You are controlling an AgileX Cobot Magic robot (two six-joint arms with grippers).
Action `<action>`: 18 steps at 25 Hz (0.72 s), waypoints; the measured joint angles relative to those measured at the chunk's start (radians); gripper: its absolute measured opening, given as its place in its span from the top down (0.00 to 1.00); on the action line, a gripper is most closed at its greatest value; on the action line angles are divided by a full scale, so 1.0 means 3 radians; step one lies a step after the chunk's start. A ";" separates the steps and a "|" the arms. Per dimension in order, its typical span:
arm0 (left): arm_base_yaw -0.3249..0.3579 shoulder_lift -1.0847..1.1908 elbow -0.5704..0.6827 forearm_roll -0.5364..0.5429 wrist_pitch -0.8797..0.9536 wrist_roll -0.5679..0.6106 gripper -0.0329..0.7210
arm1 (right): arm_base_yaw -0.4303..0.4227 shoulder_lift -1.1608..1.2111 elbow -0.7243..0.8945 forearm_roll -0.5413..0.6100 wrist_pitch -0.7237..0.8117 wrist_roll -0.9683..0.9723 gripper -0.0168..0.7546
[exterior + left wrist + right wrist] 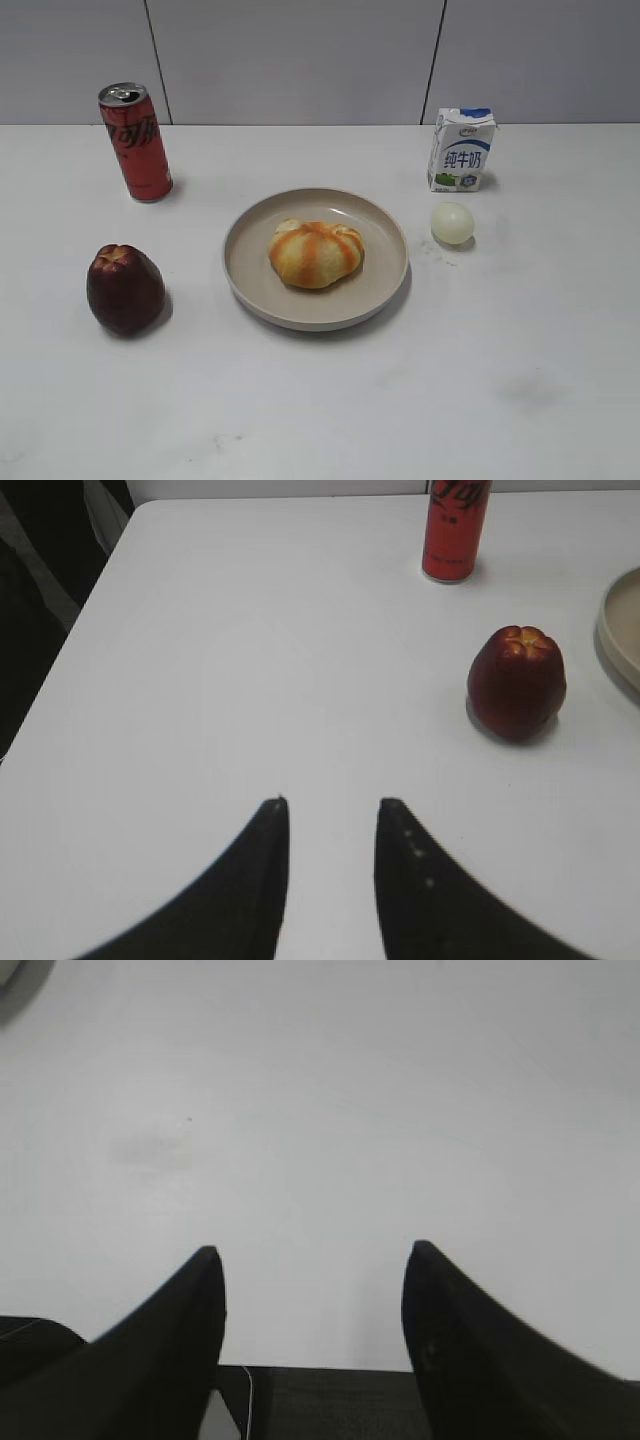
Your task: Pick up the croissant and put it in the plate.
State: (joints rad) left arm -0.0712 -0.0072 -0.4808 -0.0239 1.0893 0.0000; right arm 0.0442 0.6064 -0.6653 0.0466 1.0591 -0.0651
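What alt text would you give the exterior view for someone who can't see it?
A striped golden-yellow croissant sits in a round beige plate mid-table. A dark red apple and red soda can stand left; a pale egg and milk carton stand right.

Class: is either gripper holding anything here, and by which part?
Nothing is held. Left gripper and right gripper have open, empty jaws; the croissant lies in the plate.

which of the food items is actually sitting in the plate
The croissant, striped golden and orange, lies inside the plate. The apple and the egg rest on the bare table beside it.
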 joint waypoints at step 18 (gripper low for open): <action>0.0000 0.0000 0.0000 0.0000 0.0000 0.0000 0.65 | 0.0000 -0.1727 0.0548 0.0070 -0.0044 -0.0086 0.42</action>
State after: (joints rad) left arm -0.0712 -0.0072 -0.4808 -0.0239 1.0893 0.0000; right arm 0.0442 0.0883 -0.5010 0.0675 1.0459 -0.0909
